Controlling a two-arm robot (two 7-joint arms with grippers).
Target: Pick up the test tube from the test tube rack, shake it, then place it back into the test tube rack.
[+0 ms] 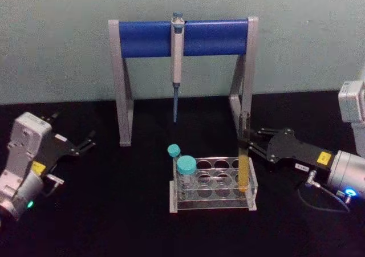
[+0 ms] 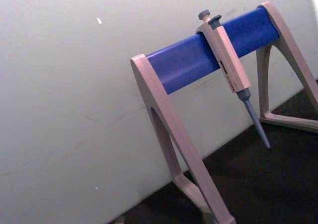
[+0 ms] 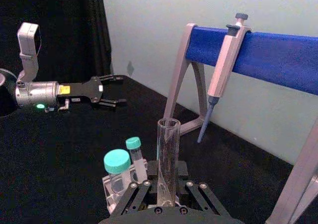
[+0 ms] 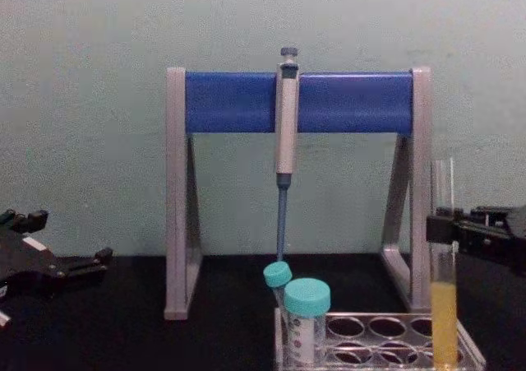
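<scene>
The test tube (image 1: 244,171) is long and clear, with yellow liquid in its lower part. It stands upright in a right-hand hole of the clear test tube rack (image 1: 214,203) at the table's middle. My right gripper (image 1: 246,143) reaches in from the right and is shut on the tube's bare glass above the liquid. In the right wrist view the tube (image 3: 168,154) rises between that gripper's (image 3: 168,186) fingers. From the chest the tube (image 4: 444,305) still has its bottom down in the rack (image 4: 386,338). My left gripper (image 1: 85,145) rests open at the far left, holding nothing.
Two teal-capped tubes (image 1: 186,166) stand in the rack's left end. Behind the rack rises a tall grey-and-blue pipette stand (image 1: 182,37) with a pipette (image 1: 177,52) hanging from its bar. Its right leg (image 1: 242,97) is close behind the tube. A wall closes off the back.
</scene>
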